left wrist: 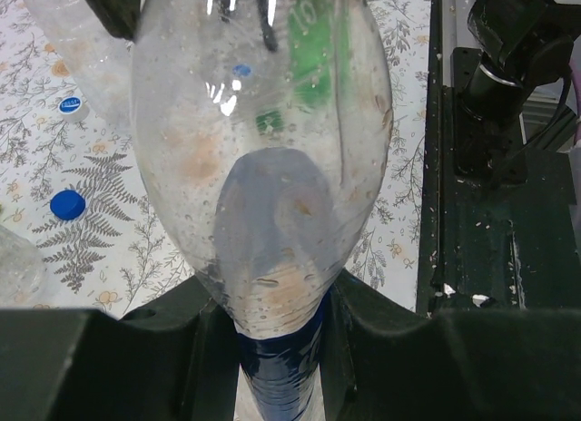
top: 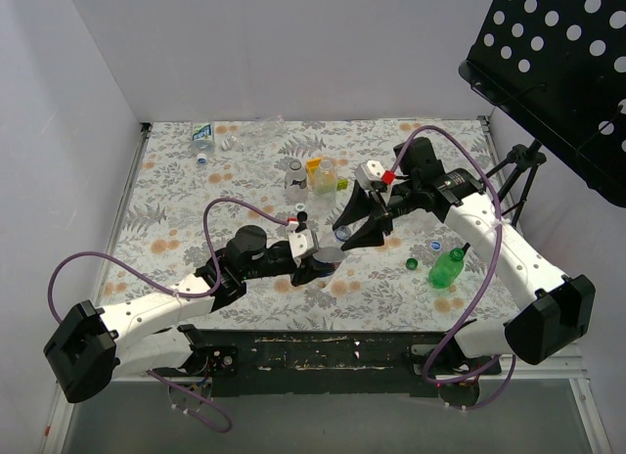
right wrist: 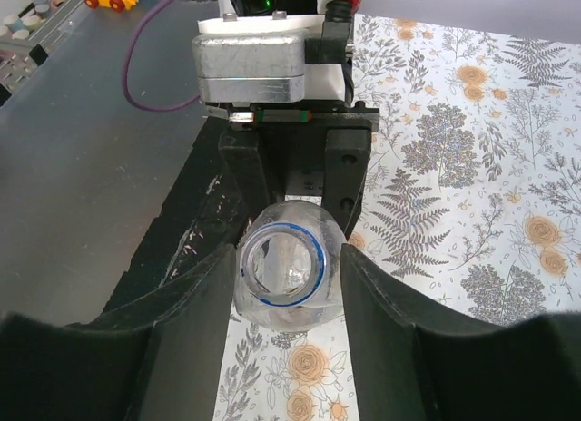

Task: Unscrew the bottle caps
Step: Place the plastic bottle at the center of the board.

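Observation:
My left gripper is shut on a clear bottle, squeezing it where a blue label wraps it. The bottle's capped end, ringed in blue, shows in the right wrist view. My right gripper is open around that top end. Its fingers stand close on either side of the shoulder, and I cannot tell whether they touch. Loose bottle caps lie on the cloth: a green one, a blue one and another blue one.
A green bottle lies right of the grippers. A yellowish bottle and a clear one stand mid-table. A blue-labelled bottle lies at the back left. A black perforated panel hangs over the right edge.

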`<state>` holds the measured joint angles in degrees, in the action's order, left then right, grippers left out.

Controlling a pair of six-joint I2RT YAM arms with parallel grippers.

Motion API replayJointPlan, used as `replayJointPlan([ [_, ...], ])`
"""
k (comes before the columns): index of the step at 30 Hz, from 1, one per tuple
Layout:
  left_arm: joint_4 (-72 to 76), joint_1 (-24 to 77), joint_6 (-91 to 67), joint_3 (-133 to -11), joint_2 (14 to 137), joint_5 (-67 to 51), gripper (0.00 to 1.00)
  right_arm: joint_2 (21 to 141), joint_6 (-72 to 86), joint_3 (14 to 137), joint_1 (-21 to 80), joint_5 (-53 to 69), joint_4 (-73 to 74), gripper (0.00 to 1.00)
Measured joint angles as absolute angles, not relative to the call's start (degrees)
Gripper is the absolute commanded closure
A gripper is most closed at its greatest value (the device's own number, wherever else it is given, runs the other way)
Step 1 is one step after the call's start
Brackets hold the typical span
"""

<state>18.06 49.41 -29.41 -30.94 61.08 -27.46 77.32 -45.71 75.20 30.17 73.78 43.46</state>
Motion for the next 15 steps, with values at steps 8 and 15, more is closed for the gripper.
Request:
replayJointPlan([
  [8,18.15,49.52,-30.15,-30.94,61.08,-27.2,0.58,77.41,-42.85,75.2,30.06,73.91,40.34,0.94],
  [15,18.0,49.63,-30.87,-30.94,60.88,-24.99,0.13,77.38,-41.78,74.17,30.02,73.69,38.81,0.99],
])
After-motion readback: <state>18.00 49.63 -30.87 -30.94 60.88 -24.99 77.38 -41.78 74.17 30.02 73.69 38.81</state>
